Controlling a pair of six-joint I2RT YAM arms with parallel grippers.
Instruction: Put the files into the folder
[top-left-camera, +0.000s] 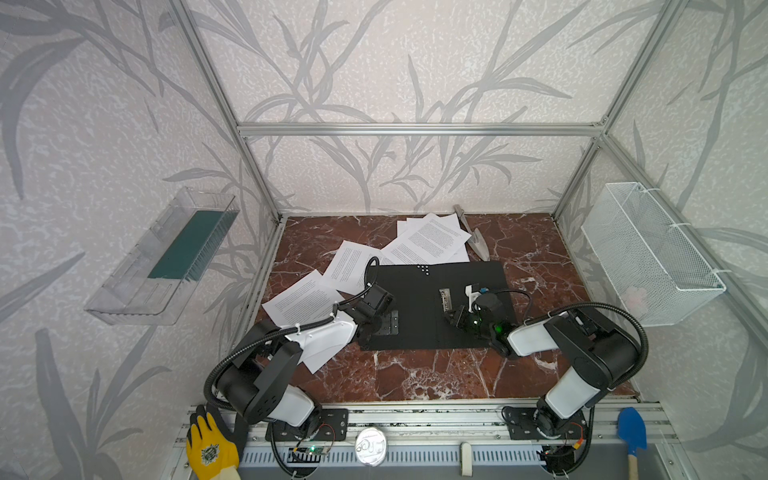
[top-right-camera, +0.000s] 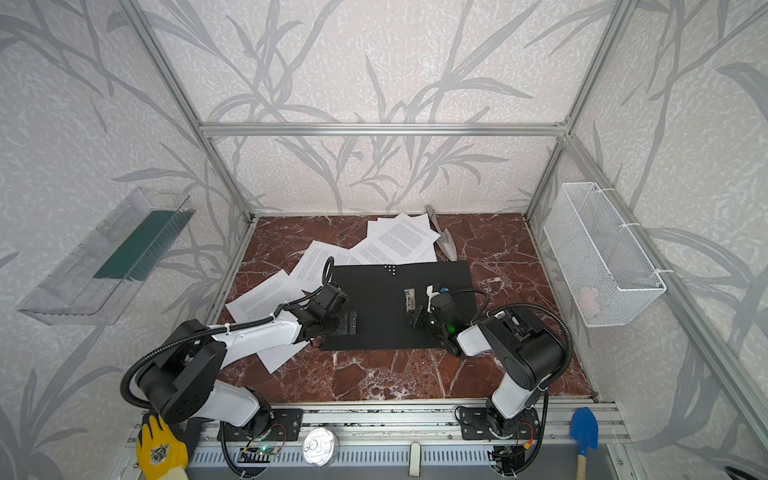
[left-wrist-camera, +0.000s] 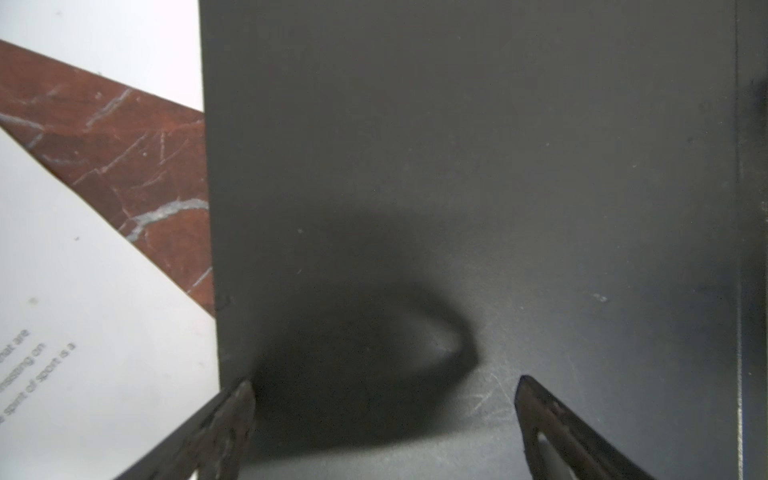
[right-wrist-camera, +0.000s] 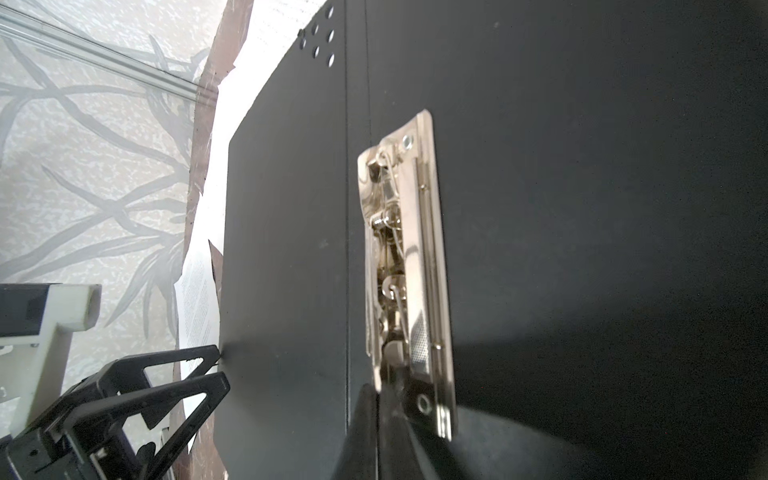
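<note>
The table (top-left-camera: 415, 374) lies bare on the near side of the folder (top-left-camera: 415, 299); files (top-left-camera: 432, 239) crowd its far and left edges.

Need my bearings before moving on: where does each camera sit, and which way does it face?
Top views: above the robot's base, looking down and forward at the folder and files; both arms show.
Left wrist: left arm, looking down on the folder; the left gripper, open, shows.
Right wrist: right arm, facing the clip; the right gripper, shut, shows.
Shared: the clip, in the right wrist view and both top views.

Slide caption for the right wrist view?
Shut right gripper at the metal clip inside the open folder, files lying outside.
</note>
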